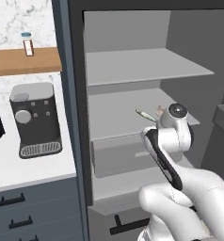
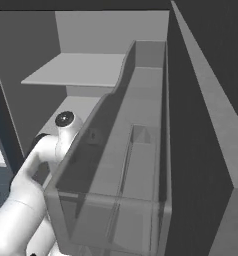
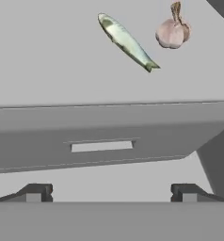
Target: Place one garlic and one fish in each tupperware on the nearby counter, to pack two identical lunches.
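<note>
Fingertips (image 3: 35,193) sit at the bottom of my hand view, far apart, with nothing between them, so my gripper (image 3: 111,193) is wide open and empty. Just beyond them is the front of a grey drawer (image 3: 102,136) with a pale slot for a handle, and above that a bare grey shelf (image 3: 48,61) inside the open fridge.

On that shelf lie the two things I want. A slim silvery-green fish (image 3: 127,42) lies on a diagonal, and a pinkish-white garlic (image 3: 172,32) sits just beside its tail end, apart from it as far as I can tell. From the left base view the fish (image 1: 145,114) and garlic (image 1: 159,111) show on the middle shelf, right by my wrist.

I judge the fish light, a little slick and narrow, so I would close across its thick mid-body, jaws square to its length, not at the thin tail where it could pivot or slip out. The garlic looks light, firm and round; it may roll, so I would pinch across the widest part of the bulb and not the stem.

Outside, the counter (image 1: 34,169) holds a dark coffee machine (image 1: 35,120); I cannot see the tupperware from here.
</note>
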Controlling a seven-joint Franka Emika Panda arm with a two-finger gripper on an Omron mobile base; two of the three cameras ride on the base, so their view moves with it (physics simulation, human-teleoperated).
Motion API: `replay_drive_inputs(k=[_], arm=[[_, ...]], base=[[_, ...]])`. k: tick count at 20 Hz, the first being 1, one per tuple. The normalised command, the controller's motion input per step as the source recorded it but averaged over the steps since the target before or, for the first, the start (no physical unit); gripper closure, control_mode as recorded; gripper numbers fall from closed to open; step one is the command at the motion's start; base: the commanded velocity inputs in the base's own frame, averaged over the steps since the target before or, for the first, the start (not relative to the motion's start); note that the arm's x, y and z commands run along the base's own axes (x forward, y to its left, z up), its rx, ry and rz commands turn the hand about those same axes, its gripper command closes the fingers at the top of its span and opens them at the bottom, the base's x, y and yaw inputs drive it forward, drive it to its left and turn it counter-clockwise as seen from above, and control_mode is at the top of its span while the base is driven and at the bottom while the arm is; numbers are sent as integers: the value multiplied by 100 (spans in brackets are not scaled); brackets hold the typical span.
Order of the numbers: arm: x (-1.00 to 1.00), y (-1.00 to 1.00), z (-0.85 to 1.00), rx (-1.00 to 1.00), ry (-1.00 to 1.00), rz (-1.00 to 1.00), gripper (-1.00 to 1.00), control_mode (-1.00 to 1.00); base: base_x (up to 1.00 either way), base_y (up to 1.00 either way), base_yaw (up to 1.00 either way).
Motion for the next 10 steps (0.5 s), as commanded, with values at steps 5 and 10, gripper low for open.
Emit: replay_drive_inputs(k=[5,10], arm=[[80,-31,0,0,2,0,-100,-100],[65,-35,-8,0,2,0,-100,-100]], base=[[0,0,0],[0,0,0]])
